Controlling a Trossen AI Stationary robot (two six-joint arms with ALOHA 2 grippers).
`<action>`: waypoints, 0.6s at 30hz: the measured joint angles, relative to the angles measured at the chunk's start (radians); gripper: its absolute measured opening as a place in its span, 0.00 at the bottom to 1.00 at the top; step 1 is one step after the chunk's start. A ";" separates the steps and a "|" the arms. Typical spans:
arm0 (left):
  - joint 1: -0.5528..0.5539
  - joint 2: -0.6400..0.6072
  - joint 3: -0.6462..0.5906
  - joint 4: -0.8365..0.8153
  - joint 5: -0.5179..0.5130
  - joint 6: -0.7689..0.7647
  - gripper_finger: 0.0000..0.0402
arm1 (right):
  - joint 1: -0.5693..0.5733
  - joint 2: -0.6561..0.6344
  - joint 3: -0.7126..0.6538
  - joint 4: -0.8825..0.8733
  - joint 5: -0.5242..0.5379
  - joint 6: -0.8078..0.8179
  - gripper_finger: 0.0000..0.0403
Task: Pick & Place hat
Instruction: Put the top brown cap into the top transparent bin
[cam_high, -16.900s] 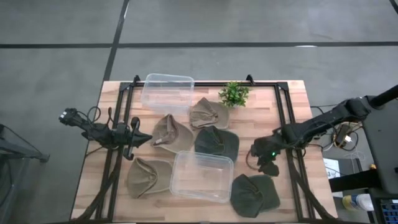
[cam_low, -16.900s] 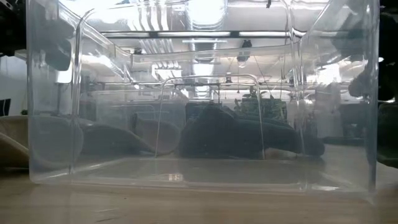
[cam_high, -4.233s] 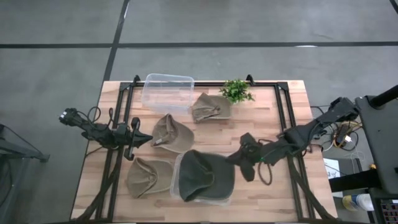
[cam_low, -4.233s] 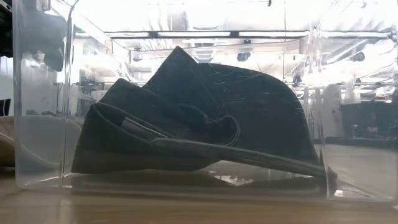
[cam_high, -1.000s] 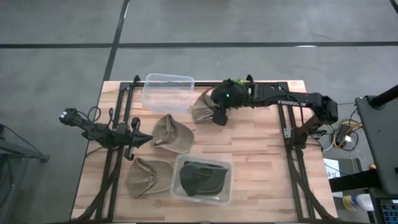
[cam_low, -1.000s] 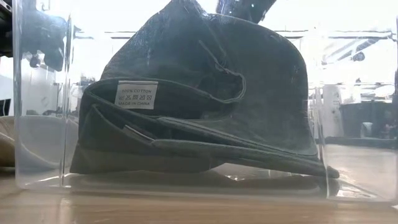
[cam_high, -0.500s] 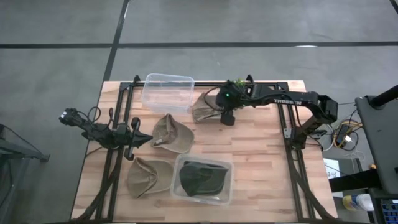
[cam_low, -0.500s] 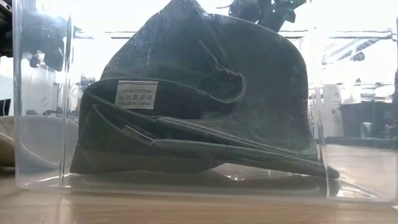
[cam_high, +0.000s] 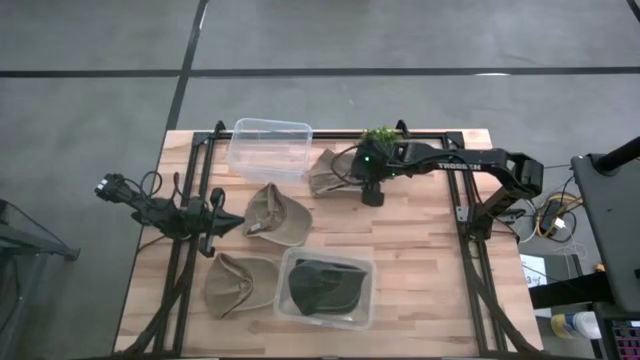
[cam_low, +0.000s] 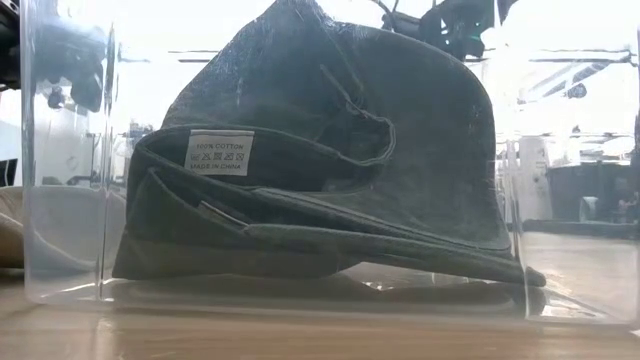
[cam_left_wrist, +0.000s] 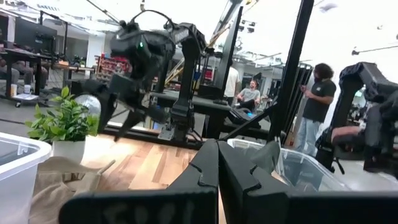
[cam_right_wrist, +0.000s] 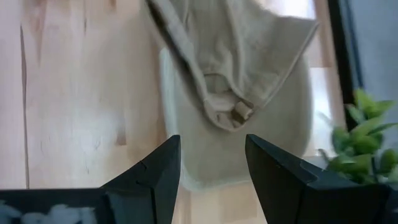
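Observation:
My right gripper (cam_high: 369, 190) hovers open above the near right edge of a tan hat (cam_high: 333, 174) that lies flat on the far part of the table. In the right wrist view the gripper (cam_right_wrist: 211, 180) points down at this hat (cam_right_wrist: 236, 81) and its back strap buckle (cam_right_wrist: 240, 112). Two more tan hats (cam_high: 275, 213) (cam_high: 237, 285) lie on the left half. Dark green hats (cam_high: 325, 288) fill the near clear bin (cam_high: 290, 262), seen close in the low view (cam_low: 330, 170). My left gripper (cam_high: 236, 222) waits shut at the left, near the middle tan hat.
An empty clear bin (cam_high: 268, 148) stands at the far edge, left of the far hat. A small potted plant (cam_high: 380, 137) sits just behind the right gripper. Black rails (cam_high: 462, 200) run down both sides. Bare wood lies to the right of the near bin.
My right gripper has moved toward the table's far side, from right of the near bin to the far tan hat's right edge. The dark green hats have gone from the table into the near bin; the tan hats and bins have stayed where they were.

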 joint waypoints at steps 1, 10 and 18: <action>0.000 0.001 0.000 0.004 -0.005 -0.003 0.00 | 0.000 0.000 -0.011 0.008 -0.002 -0.005 0.43; 0.000 0.001 0.000 0.007 -0.005 -0.005 0.00 | 0.001 0.000 -0.106 0.136 -0.045 -0.063 0.43; 0.000 0.002 0.000 0.027 -0.020 -0.004 0.00 | 0.003 0.010 -0.157 0.219 -0.048 -0.067 0.43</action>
